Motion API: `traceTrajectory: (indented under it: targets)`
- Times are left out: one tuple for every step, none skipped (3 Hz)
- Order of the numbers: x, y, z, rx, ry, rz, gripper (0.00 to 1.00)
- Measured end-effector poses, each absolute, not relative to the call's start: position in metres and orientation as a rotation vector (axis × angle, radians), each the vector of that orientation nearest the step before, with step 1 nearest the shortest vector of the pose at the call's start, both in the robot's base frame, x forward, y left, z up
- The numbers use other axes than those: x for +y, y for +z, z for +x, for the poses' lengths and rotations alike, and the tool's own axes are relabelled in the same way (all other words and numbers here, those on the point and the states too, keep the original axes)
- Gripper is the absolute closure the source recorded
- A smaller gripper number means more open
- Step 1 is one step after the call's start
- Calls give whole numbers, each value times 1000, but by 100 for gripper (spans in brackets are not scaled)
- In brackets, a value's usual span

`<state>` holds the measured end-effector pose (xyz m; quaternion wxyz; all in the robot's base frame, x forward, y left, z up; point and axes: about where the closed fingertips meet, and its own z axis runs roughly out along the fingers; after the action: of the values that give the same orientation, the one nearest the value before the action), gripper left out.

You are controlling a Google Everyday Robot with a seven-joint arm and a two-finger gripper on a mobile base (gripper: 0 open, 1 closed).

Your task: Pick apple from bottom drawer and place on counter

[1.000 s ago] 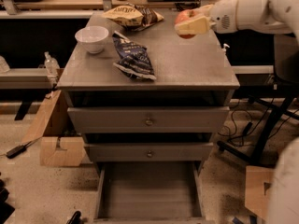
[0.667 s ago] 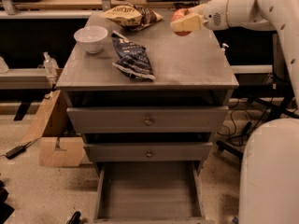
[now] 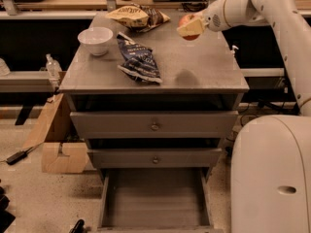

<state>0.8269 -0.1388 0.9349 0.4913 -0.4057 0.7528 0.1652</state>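
The red-orange apple is held in my gripper, which is shut on it. The gripper hangs above the right rear part of the grey counter, with the apple's shadow on the counter below it. The arm reaches in from the upper right. The bottom drawer is pulled open below the two knobbed drawers, and its tray shows nothing inside.
On the counter are a white bowl at the left rear, a dark blue chip bag in the middle and a yellow snack bag at the back. A white part of my arm is at the right. A cardboard box sits on the floor at left.
The gripper with the apple has moved left and slightly lower over the counter. A white part of my arm now fills the lower right.
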Motion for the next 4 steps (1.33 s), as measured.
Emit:
traceTrajectory:
  targets:
    - [-158, 913, 836, 1919, 305, -931, 100]
    - [-168, 891, 838, 1954, 305, -859, 100]
    - [-166, 869, 835, 1979, 342, -816, 100]
    - [-159, 848, 830, 2018, 402, -786, 100]
